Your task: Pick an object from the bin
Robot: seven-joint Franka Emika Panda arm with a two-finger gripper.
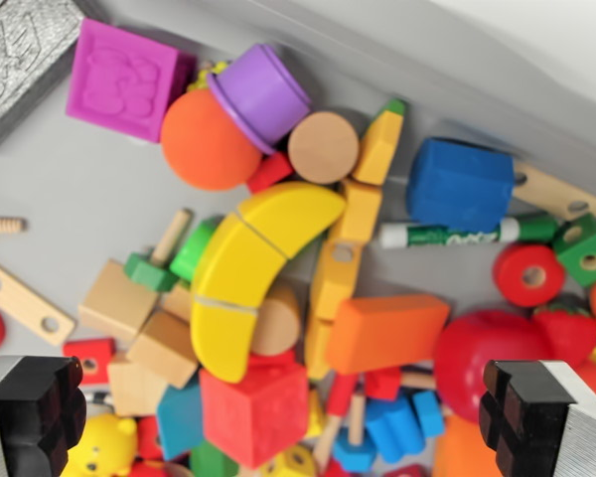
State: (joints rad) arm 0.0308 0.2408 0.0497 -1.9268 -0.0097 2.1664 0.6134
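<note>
— As you look down through the wrist camera, what do you see of the gripper (278,417)?

— You see its two black fingertips (35,407) in the lower corners, one at the wrist view's left and one at the right. They stand wide apart, so the pincer is open, and nothing is between them. They hang above the toys; I cannot tell if they touch any.

— And where are the things you could pick?

— All of them lie in the grey bin (70,189), in one heap. In the middle you have a yellow banana (248,268) (it is wooden, with cut lines across it), curved from the upper right to the lower left. Just below its lower end sits a red cube (256,412), between the fingertips. Beside the banana, to the right, lies an orange block (385,333), and further right a red apple (497,353), partly behind the right fingertip.

— What is higher up?

— You find a pink cube (124,79) at the upper left, an orange ball (207,144) touching a purple cup (261,94) that lies tilted, and a blue block (460,184) at the right. Under the blue block a green marker (457,236) lies almost level. A red ring (528,275) is just below the marker's end.
</note>
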